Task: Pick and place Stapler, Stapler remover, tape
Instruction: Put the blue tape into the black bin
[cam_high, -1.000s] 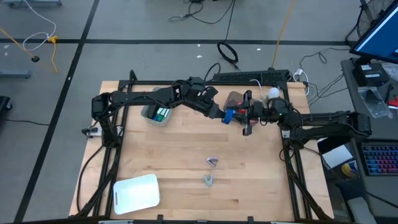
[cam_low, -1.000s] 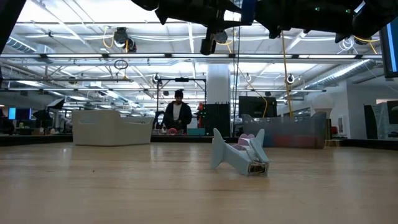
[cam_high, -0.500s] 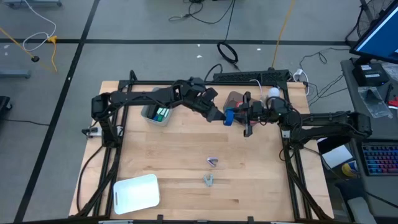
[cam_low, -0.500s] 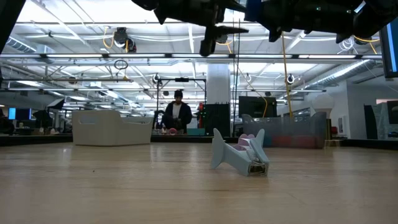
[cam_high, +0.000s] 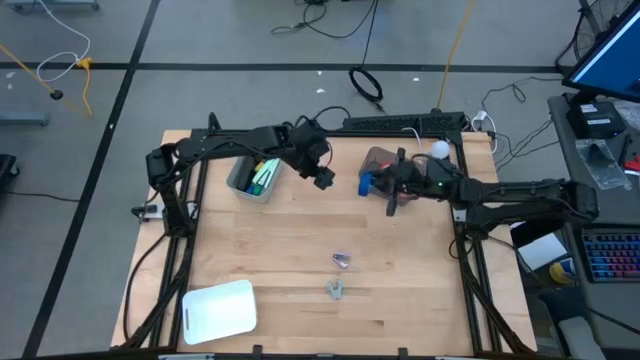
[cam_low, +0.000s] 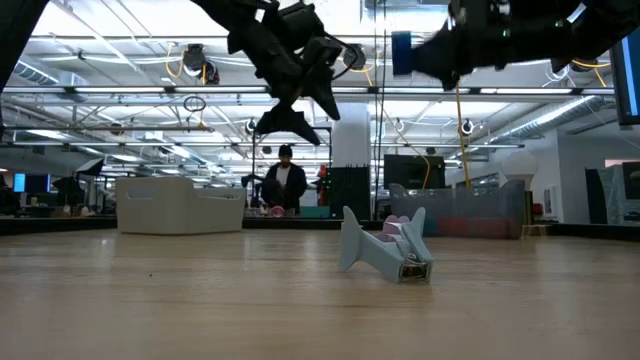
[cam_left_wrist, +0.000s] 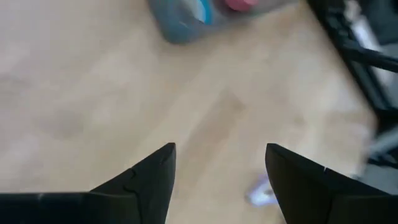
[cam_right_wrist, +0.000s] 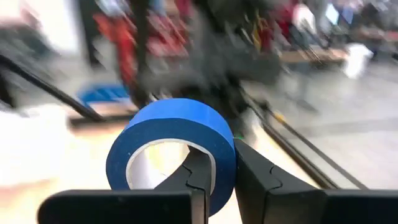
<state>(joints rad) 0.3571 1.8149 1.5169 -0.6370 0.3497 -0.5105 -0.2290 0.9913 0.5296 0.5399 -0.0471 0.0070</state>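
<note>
My right gripper (cam_high: 378, 184) is shut on a blue tape roll (cam_high: 367, 184) with a pale core, held high above the table at the far right (cam_low: 402, 52). My left gripper (cam_high: 322, 178) hangs open and empty to the roll's left (cam_low: 290, 112), between a grey bin (cam_high: 240, 186) and the roll. Two small pale grey and lilac pieces (cam_high: 342, 260) (cam_high: 335, 289) lie on the bare wood in the middle. Which is the stapler and which the stapler remover, I cannot tell. In the low view they show as one cluster (cam_low: 385, 250). My right gripper pinches the roll's wall (cam_right_wrist: 222, 163), one finger (cam_right_wrist: 194, 177) inside the ring and the other (cam_right_wrist: 252, 174) outside it. The roll is lifted clear of the table, standing on edge with its hole facing sideways.
The grey bin holds green and pale items. A brown-red bin (cam_high: 378, 158) stands at the far edge behind the right gripper. A white board (cam_high: 220, 308) lies at the near left corner. Black frame rails run along the table's sides. A person stands in the room beyond.
My left gripper has opened, let go of the blue roll and drawn back toward the table's left, toward the grey bin. The roll stays in the air in my right gripper, which has come down a little and tilted.
</note>
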